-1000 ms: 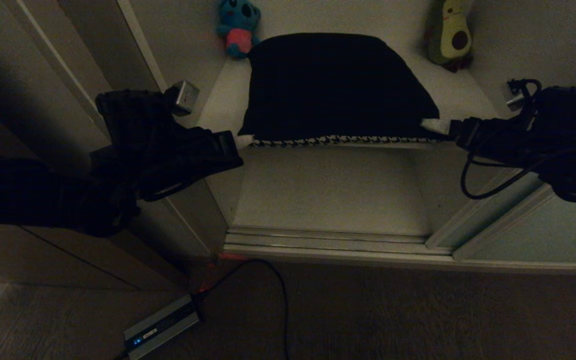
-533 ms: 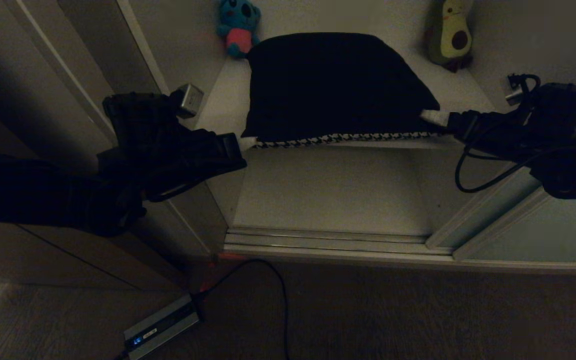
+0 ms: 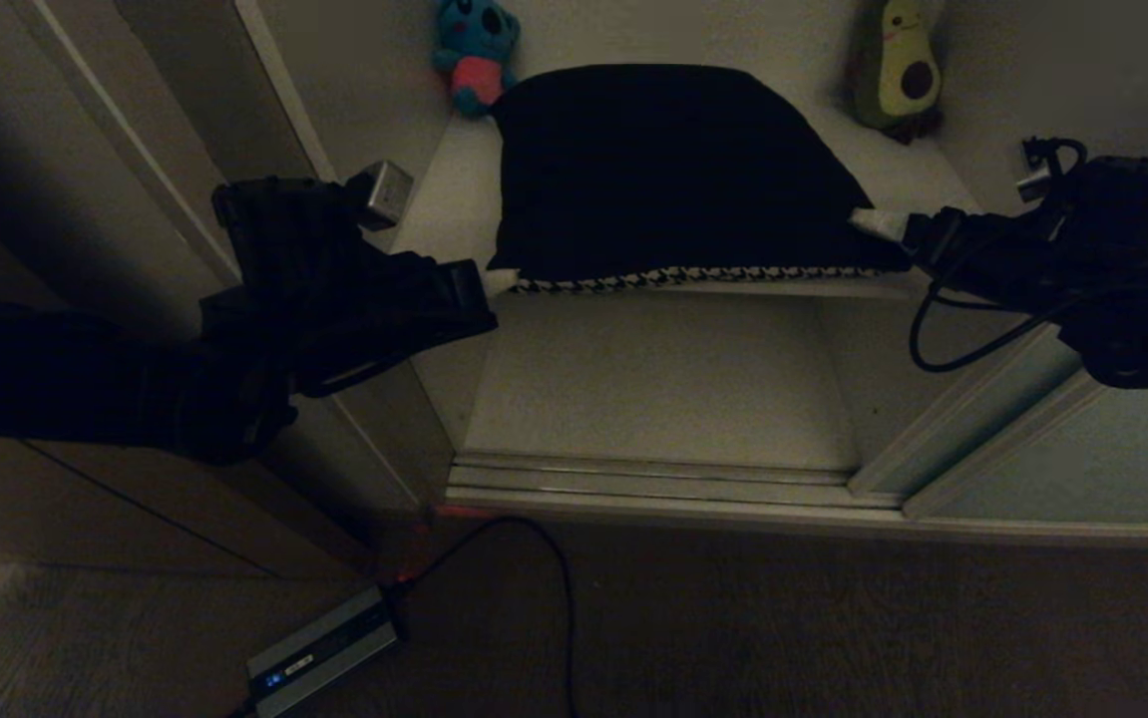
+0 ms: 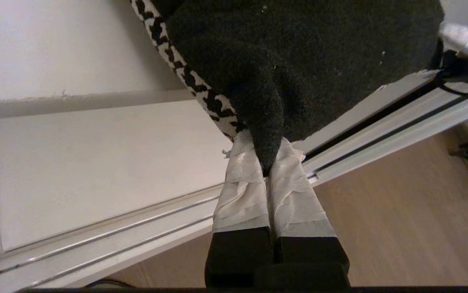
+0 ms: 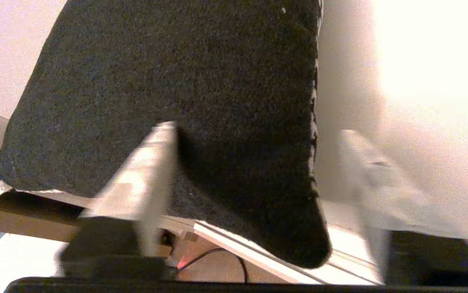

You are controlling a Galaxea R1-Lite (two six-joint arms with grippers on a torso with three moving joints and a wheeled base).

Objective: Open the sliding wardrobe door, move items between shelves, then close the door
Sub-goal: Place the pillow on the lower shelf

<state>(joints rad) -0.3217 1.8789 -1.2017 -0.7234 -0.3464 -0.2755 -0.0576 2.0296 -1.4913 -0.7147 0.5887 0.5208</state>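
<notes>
The cushion (image 3: 673,170) lies on the upper shelf (image 3: 434,214), filling the top centre of the head view, its houndstooth band along the front edge and overhanging slightly. My left gripper (image 3: 494,282) at centre left has its taped fingers (image 4: 250,191) pressed together on the near left corner of the cushion, a nub of dark fabric pinched between them; I hold a corner because the body is too thick to span. My right gripper (image 3: 878,224) at centre right stands with its fingers wide apart astride the opposite corner, which sits in the gap and is not pinched. I judge that a grip on both corners keeps the cushion level for carrying. The koala plush (image 3: 477,55) and avocado plush (image 3: 898,70) stand in the back corners at the frame's top, apart from my fingers. The lower shelf (image 3: 663,379) below is bare.
</notes>
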